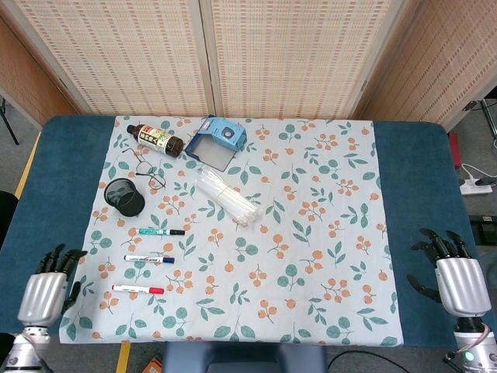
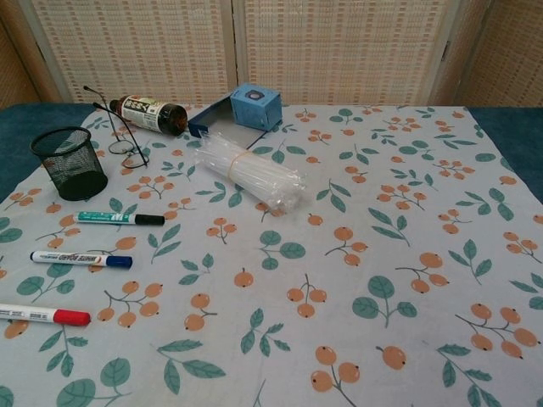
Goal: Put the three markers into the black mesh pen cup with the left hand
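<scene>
Floral cloth (image 1: 311, 233) covered the table, reed screens behind. Task not begun, by the look: green marker (image 2: 119, 219), blue marker (image 2: 81, 259) & red marker (image 2: 44, 315) all lay flat in a column just in front of the black mesh pen cup (image 2: 69, 163), which looked empty. Left hand (image 1: 45, 294) hung off the cloth's near-left corner, fingers apart, holding nothing. Right hand (image 1: 457, 278) idle, likewise spread. All 3 left to do.

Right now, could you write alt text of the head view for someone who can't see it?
Three markers, black-capped, blue-capped and red-capped, lie in a column on a floral tablecloth, with a black mesh pen cup standing just beyond them. The robot's left hand and right hand hover open at the near table corners, holding nothing.
</scene>
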You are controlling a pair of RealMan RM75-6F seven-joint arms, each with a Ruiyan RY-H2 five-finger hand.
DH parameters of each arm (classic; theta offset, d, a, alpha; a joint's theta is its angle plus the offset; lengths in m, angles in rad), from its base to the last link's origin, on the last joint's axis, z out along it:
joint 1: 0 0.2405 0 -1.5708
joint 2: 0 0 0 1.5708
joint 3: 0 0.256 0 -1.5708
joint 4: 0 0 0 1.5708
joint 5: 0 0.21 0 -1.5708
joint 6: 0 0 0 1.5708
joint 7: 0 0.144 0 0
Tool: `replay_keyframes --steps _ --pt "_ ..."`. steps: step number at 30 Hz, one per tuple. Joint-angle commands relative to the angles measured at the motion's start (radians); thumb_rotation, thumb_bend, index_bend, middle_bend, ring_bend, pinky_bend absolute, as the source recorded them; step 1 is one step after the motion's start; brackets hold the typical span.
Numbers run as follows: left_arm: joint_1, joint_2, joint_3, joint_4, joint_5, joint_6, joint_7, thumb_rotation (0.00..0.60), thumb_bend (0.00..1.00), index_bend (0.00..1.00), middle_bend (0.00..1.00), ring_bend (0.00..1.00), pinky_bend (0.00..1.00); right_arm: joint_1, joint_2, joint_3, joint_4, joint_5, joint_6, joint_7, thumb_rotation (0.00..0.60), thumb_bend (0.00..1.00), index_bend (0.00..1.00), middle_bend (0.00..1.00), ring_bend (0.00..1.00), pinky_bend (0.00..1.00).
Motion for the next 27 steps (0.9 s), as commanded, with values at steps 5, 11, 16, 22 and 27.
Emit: replay_keyframes --steps 5,11,16,22,27 --pt "0.041 -0.277 0.088 -0.100 0.091 0.004 0.390 0.600 0.43 0.23 0.21 0.08 0.12 -0.004 0.006 0.003 0.002 0.002 0.009 0.016 0.600 0.10 0.38 0.20 0.31 0.16" --pt "0.036 -0.379 0.041 -0.040 -0.002 -0.035 0.435 0.600 0.43 0.24 0.21 0.08 0.12 -0.005 0.012 0.006 0.005 0.005 0.012 0.033 0.600 0.10 0.38 0.20 0.31 0.16" --pt "0.019 -0.430 0.007 0.006 -0.064 -0.065 0.448 0.600 0.43 0.25 0.21 0.08 0.12 -0.005 0.013 0.007 0.006 0.008 0.011 0.039 0.600 0.10 0.38 0.20 0.31 0.16" --pt "0.010 -0.461 -0.013 0.072 -0.102 -0.072 0.446 0.600 0.43 0.29 0.23 0.09 0.12 -0.008 0.017 0.010 0.008 0.010 0.017 0.048 0.600 0.10 0.38 0.20 0.31 0.16" --pt "0.019 -0.470 0.002 0.108 -0.101 -0.055 0.426 0.600 0.43 0.33 0.29 0.11 0.13 -0.007 0.016 0.009 0.010 0.010 0.013 0.046 0.600 0.10 0.38 0.20 0.31 0.16"
